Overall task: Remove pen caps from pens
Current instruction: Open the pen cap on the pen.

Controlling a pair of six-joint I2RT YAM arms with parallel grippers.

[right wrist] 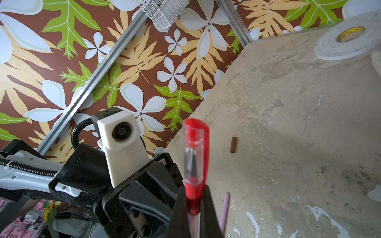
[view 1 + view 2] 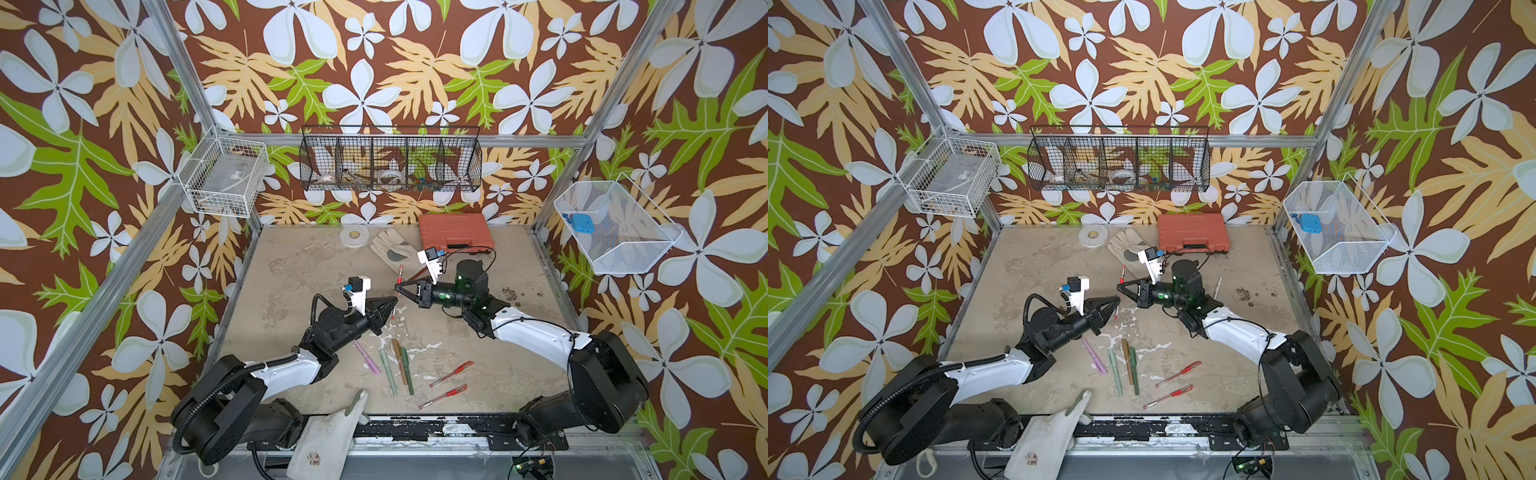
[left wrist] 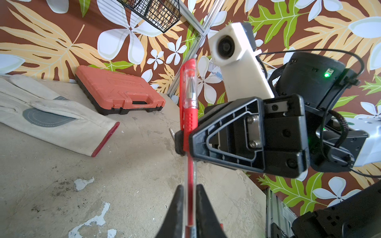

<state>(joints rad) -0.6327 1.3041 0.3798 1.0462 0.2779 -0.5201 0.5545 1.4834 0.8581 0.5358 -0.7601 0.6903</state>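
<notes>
Scuffed, paint-flecked tabletop is lying beneath me, leafy wallpaper all round. My right gripper is clamping shut on the red gel pen, its fingers biting the ribbed rubber grip just under the cap. My left gripper is flanking the slick clear barrel further down; whether it is pinching or standing just off, I cannot tell. I am holding the pen near table centre, off the surface, cap on, so I am judging this the set-up for the pull. Next, one gripper needs to be seizing the stubby clear-and-red cap itself and drawing straight along the barrel. Four matte pens are lying at 6 o'clock, two more gel pens at 5 o'clock
</notes>
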